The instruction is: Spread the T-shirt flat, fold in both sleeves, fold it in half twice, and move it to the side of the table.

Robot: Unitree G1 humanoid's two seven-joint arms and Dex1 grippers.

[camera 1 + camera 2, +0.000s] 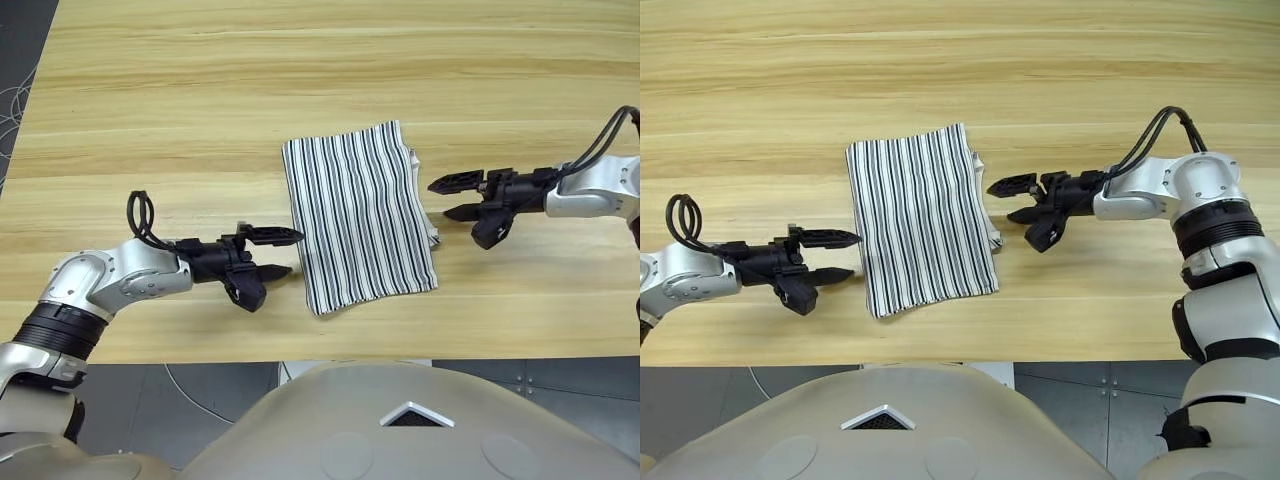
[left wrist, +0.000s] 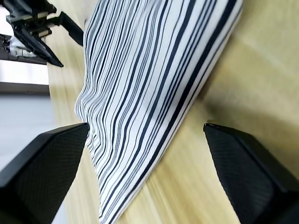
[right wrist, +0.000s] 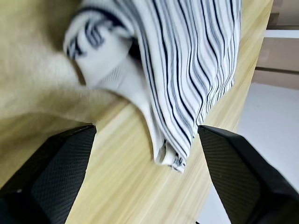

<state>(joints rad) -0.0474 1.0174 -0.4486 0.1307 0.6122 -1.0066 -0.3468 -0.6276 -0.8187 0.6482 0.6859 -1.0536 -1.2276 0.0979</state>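
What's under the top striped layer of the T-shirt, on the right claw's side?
Folded lower layers of the T-shirt poke out along that edge, resting on the wooden table. How they lie farther in cannot be seen, because the top layer covers them.

There is one T-shirt [image 1: 357,215], folded into a single striped packet (how many layers it has, I cannot count). There is one wooden table [image 1: 300,60]. There are two grippers, the left gripper [image 1: 295,253] and the right gripper [image 1: 437,199]. Each has two fingers [image 1: 275,236], so four fingers in all.
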